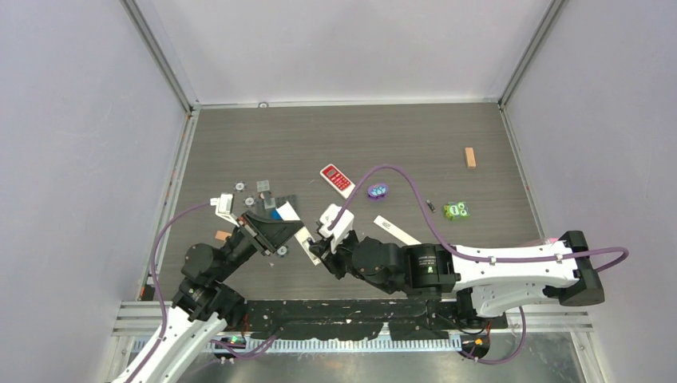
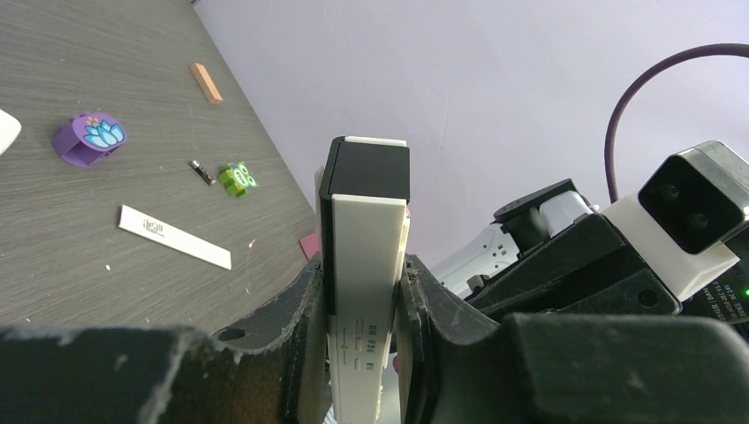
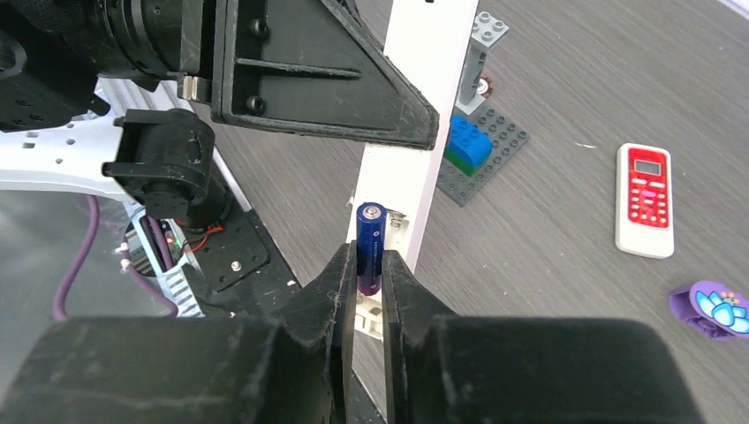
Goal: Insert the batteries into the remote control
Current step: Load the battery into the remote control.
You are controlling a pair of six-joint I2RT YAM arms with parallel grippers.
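Bringing a slim blue-purple cylindrical battery point(image 3: 368, 243) to the long white bar-shaped plastic remote point(image 3: 415, 132).
Clenched on the remote's sides, the left gripper point(image 2: 364, 300) holds it off the table point(image 2: 79, 221) (black end outward). The right gripper point(image 3: 369, 283) pinches the battery, long axis almost parallel to the remote, just beside what looks like its open bay point(image 3: 399, 223). I judge a small sideways push is needed.
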